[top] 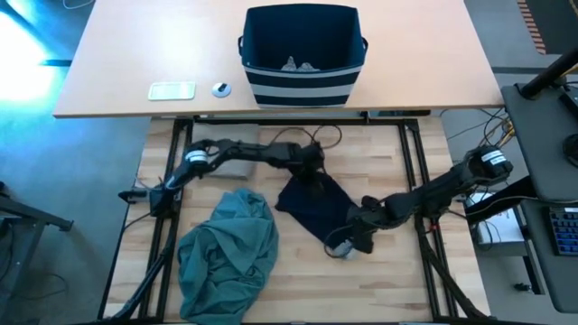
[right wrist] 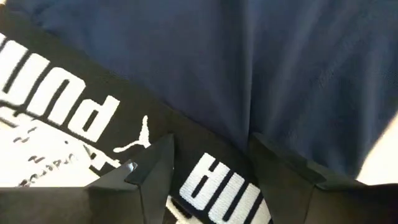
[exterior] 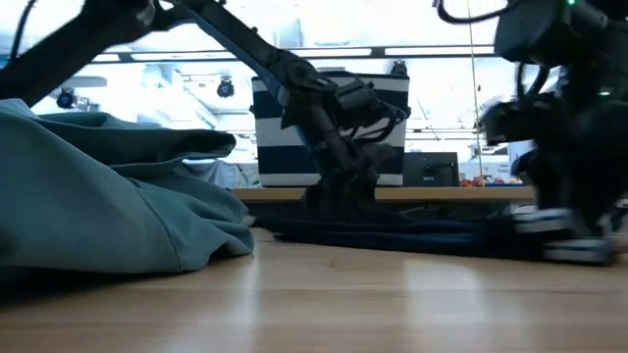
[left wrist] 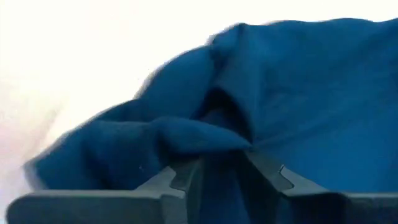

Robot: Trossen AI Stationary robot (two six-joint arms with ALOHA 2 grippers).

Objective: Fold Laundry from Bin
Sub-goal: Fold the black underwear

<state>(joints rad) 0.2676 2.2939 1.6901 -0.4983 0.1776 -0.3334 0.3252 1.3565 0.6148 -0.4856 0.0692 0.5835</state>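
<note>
White device (top: 172, 90), small disc (top: 221, 88)

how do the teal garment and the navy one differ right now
The teal garment is larger and lies crumpled in a heap with no gripper on it; the navy garment is smaller, lies flat, and has the left gripper and right gripper at its opposite ends. Both lie on the table.

1. My right gripper (right wrist: 208, 165) sits low over the navy garment (right wrist: 249, 68), whose cloth fills nearly everything I see.
2. A black waistband (right wrist: 155, 121) runs slantwise across it, printed with white lettering (right wrist: 53, 93) and a small leaping-cat logo (right wrist: 138, 138).
3. My two dark fingers (right wrist: 146, 180) stand apart, straddling the band.
4. They seem to press on the fabric, though contact is hard to judge.
</note>
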